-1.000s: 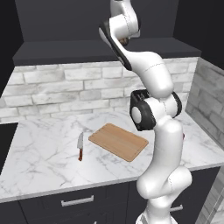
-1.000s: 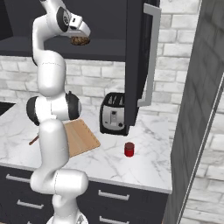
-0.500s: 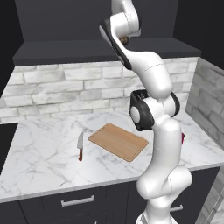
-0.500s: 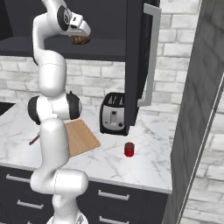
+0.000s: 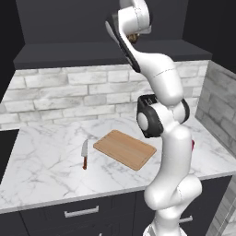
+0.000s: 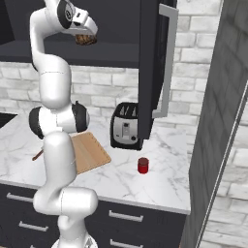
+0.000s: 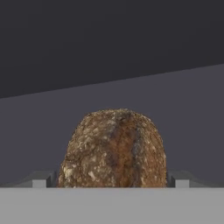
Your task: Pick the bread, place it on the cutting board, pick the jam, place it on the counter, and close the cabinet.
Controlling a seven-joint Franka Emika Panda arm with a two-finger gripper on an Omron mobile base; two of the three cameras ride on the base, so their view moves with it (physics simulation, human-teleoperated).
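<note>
nearest to me, the dark drawers (image 6: 126, 216) with silver handles run along under the counter (image 5: 46, 161), white marble with grey veins. on the marble a red-handled knife (image 5: 85, 154) lies just left of the cutting board (image 5: 124, 148), close beside it but not touching. the board lies flat and bare. over on the right side of the counter the little red jam (image 6: 143, 165) jar stands upright on the marble, near the front of the black toaster (image 6: 125, 126) and apart from the board.

further back, the brick wall, and the arm reaches up high into the dark cabinet (image 6: 121, 29). its door (image 6: 162, 58) hangs swung out above the toaster, long silver handle facing us.

up there the gripper (image 7: 113, 180) sits around the bread (image 7: 114, 148), a brown lumpy loaf. in the hand view the two fingertips (image 7: 43, 180) stand one on each side of the loaf, spread wide, right against its flanks; whether they press it i cannot tell. from the right base view the bread (image 6: 85, 39) shows just under the hand, level with the cabinet shelf (image 6: 97, 51). behind the loaf, just the plain dark back of the cabinet.
</note>
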